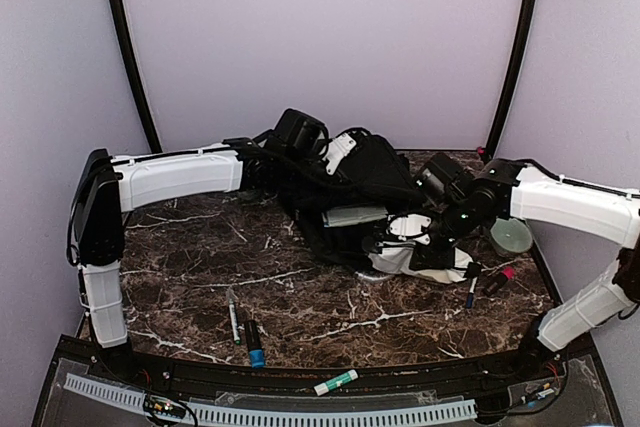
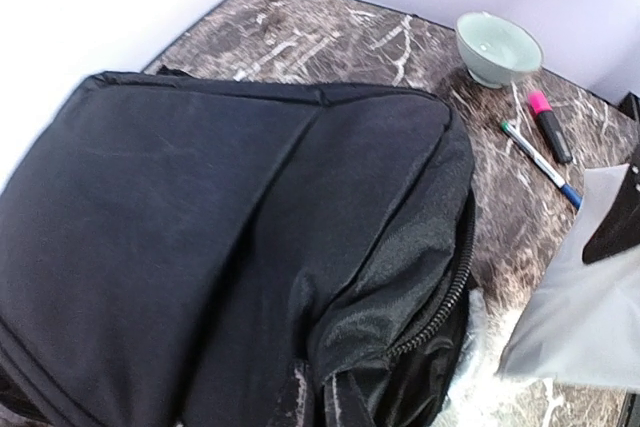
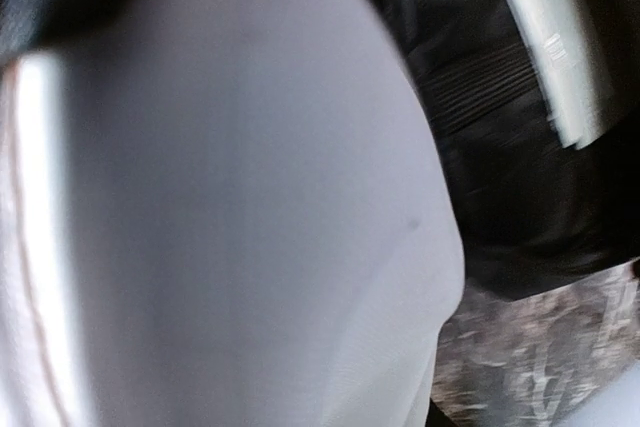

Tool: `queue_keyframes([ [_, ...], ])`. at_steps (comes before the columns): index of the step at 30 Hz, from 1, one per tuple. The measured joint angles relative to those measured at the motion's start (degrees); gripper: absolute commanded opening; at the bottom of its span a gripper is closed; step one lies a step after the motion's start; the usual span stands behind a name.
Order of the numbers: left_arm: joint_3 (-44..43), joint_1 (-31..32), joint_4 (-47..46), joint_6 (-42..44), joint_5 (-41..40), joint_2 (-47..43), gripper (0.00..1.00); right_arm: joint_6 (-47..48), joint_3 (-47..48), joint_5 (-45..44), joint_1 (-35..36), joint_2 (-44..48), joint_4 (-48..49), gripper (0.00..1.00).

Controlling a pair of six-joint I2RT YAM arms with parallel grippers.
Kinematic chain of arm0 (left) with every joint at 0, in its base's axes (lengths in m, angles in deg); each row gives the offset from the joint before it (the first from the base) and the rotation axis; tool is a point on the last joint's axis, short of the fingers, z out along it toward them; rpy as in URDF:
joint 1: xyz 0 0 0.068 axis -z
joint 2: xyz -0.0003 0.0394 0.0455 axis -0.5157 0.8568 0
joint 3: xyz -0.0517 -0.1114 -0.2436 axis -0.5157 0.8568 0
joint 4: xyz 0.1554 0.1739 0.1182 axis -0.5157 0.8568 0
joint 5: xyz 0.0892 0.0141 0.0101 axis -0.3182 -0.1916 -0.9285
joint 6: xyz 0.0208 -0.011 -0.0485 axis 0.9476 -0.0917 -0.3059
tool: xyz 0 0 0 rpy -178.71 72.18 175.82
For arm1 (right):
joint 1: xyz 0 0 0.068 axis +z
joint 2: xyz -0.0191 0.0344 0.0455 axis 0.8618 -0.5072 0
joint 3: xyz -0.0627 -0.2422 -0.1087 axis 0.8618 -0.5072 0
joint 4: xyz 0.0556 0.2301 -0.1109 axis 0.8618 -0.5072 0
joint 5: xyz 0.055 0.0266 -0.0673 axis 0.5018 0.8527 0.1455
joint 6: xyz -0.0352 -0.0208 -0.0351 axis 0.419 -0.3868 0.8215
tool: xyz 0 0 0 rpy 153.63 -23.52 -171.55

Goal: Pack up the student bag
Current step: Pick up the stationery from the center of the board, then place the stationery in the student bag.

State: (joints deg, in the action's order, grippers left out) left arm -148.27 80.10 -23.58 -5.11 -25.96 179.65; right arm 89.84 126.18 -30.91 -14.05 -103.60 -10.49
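Backpack unzipped, grey pouch just beside

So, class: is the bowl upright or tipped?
Upright: the bowl stands on its base on the table, rim up, its inside showing.

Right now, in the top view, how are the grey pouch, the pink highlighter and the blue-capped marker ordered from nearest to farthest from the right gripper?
1. grey pouch, just beneath the right gripper.
2. pink highlighter, further right, towards the table's right edge.
3. blue-capped marker, far across at the front left.
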Motion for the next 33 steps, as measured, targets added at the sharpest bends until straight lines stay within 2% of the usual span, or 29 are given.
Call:
queue_keyframes([
  [7, -5.0, -0.2, 3.2, 0.0, -1.2, 0.0, 0.0, 5.0, 3.6, -11.3, 4.3, -1.5, 9.6, 0.07],
  [13, -9.1, -0.2, 6.0, 0.1, -1.5, 0.0, 0.0, 14.1, 4.2, -20.6, 6.7, -8.3, 25.0, 0.02],
  [23, -10.2, -0.2, 8.5, 0.6, -1.5, 0.0, 0.0, 32.7, -1.5, -32.5, 6.4, -21.9, 58.9, 0.01],
  [29, -10.2, -0.3, 8.9, 0.6, -0.7, -0.3, 0.0, 41.7, -1.2, -33.5, 3.4, -31.3, 78.6, 0.0],
  [31, -10.2, -0.3, 9.0, 0.6, -0.7, -0.6, 0.0, 44.8, -0.4, -33.7, 2.1, -35.2, 85.7, 0.04],
  [32, -10.2, -0.4, 9.0, 0.6, -0.7, -0.7, 0.0, 46.0, 0.1, -33.7, 1.7, -36.6, 88.3, 0.1],
  [33, -10.2, -0.4, 9.0, 0.6, -0.7, -0.9, 0.0, 47.5, 0.7, -33.5, 1.2, -38.3, 91.5, 0.23],
])
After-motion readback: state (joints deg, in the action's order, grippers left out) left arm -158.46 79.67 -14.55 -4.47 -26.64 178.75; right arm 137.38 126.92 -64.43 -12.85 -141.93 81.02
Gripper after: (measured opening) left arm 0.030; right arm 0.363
